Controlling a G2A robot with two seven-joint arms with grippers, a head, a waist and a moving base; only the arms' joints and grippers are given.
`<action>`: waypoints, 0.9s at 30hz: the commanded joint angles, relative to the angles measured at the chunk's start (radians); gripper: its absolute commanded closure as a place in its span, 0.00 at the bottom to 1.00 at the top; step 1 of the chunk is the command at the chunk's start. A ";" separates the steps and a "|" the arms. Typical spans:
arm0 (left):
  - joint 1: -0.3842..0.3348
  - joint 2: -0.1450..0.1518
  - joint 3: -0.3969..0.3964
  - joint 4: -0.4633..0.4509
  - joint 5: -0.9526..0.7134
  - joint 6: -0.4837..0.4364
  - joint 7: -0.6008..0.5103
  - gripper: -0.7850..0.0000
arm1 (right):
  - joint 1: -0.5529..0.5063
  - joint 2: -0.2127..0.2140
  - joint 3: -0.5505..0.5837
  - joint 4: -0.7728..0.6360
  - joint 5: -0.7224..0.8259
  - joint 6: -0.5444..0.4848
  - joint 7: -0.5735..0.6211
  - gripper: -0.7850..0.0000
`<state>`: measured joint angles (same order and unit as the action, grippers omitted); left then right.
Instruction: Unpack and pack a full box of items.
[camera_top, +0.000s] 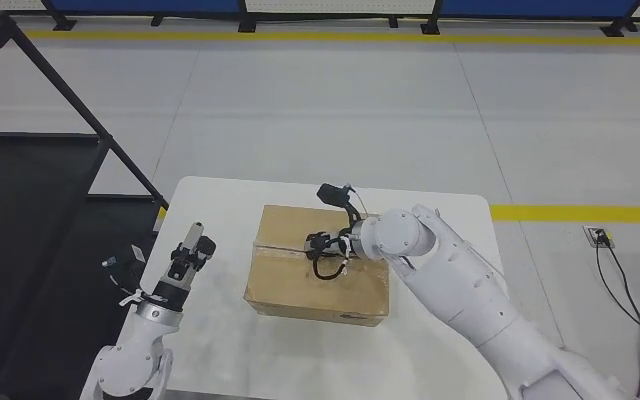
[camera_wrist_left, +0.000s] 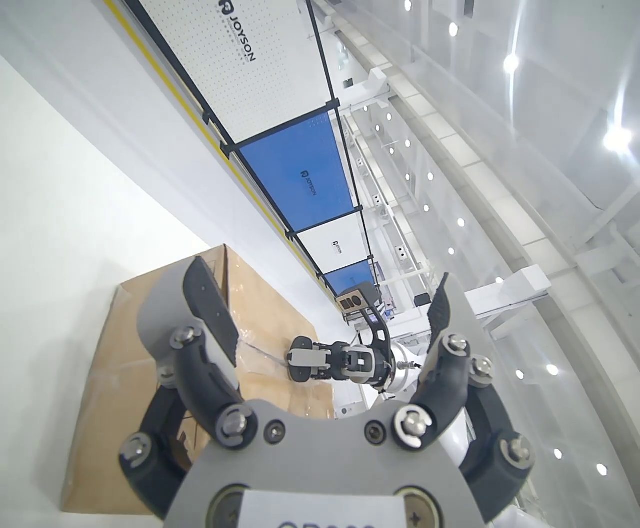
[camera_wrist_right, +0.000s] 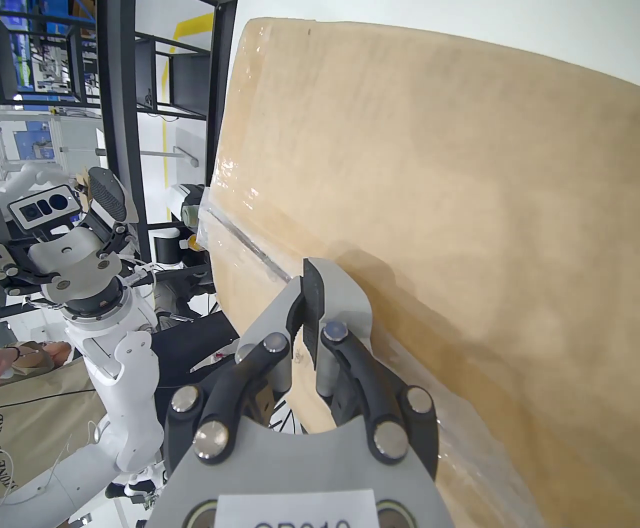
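Top view: the left gripper (camera_top: 197, 238), at 9 o'clock of the cardboard box (camera_top: 285, 290), hangs over the white table (camera_top: 440, 215), jaws wide apart and empty. The box lies mid-table, flaps closed under clear tape (camera_wrist_right: 235, 170). The dark print (camera_top: 350, 318) on its near side is too small to read. On the box top, arm toward 3 o'clock, the right gripper (camera_top: 318, 243) has its jaws pressed together, tips touching the taped centre seam (camera_wrist_right: 250, 245).

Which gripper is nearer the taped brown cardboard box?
Right. The right gripper, shut, is on top of the brown cardboard box, at its seam; the left gripper, open, is beside it, apart.
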<state>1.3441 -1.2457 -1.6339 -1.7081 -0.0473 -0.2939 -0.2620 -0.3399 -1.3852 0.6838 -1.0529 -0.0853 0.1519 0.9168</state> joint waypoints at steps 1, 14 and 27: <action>0.009 0.001 -0.011 0.001 -0.010 -0.008 0.000 0.00 | 0.017 -0.019 -0.029 0.023 0.004 -0.007 -0.004 1.00; 0.034 0.006 -0.047 0.010 -0.041 -0.035 -0.012 0.00 | 0.094 -0.134 -0.144 0.137 0.024 -0.056 -0.082 1.00; 0.036 0.011 -0.065 0.035 -0.069 -0.052 -0.033 0.00 | 0.150 -0.255 -0.215 0.279 0.050 -0.126 -0.131 1.00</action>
<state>1.3803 -1.2349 -1.6989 -1.6741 -0.1160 -0.3464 -0.2941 -0.1921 -1.6323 0.4699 -0.7862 -0.0378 0.0357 0.7974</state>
